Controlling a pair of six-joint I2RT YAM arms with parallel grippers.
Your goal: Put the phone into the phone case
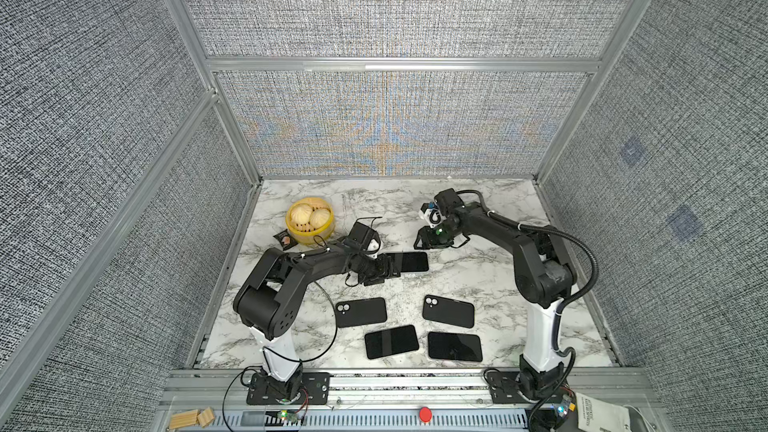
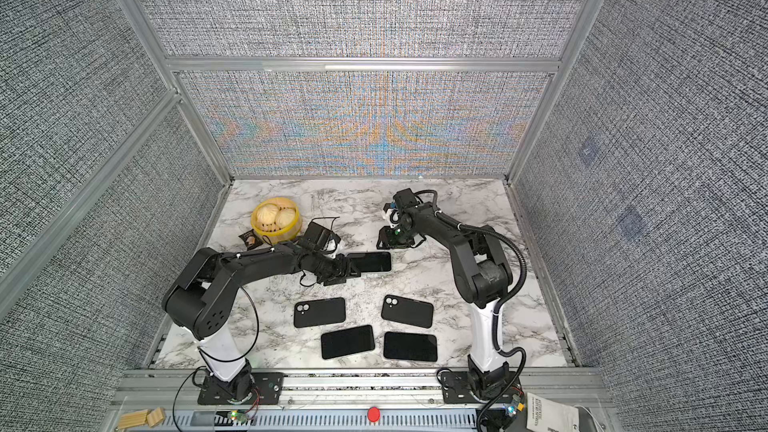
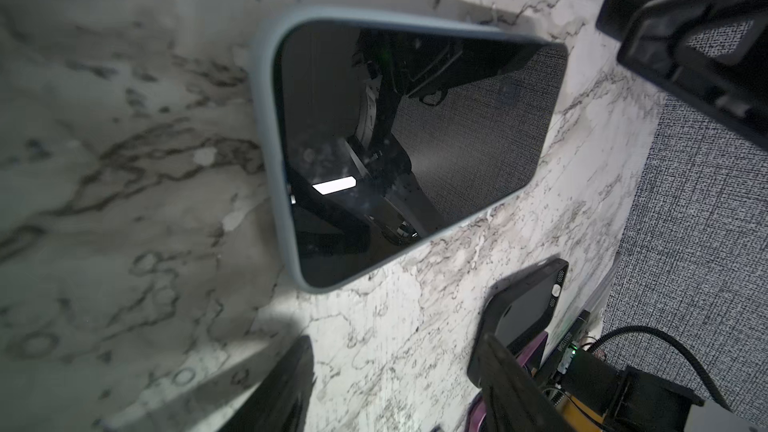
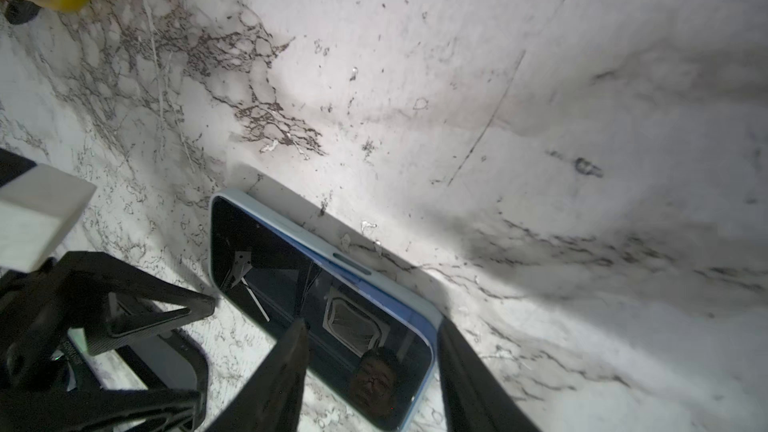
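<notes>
Marble tabletop (image 1: 478,280), phone (image 1: 411,261) lay screen-up in blue case (image 3: 266,139), left gripper (image 1: 388,270) spread wide at its end, right gripper (image 1: 424,239) parted nearby

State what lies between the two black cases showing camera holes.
Bare marble tabletop only, between the left-arm-side case and the right-arm-side case; both top views show it.

Bright overhead light; glare on phone (image 3: 415,143), blurred edges.

Left end effector (image 1: 394,268) low, jaws parted, gripping nothing; right end effector (image 1: 422,238) tilted downward, jaws parted, gripping nothing.
</notes>
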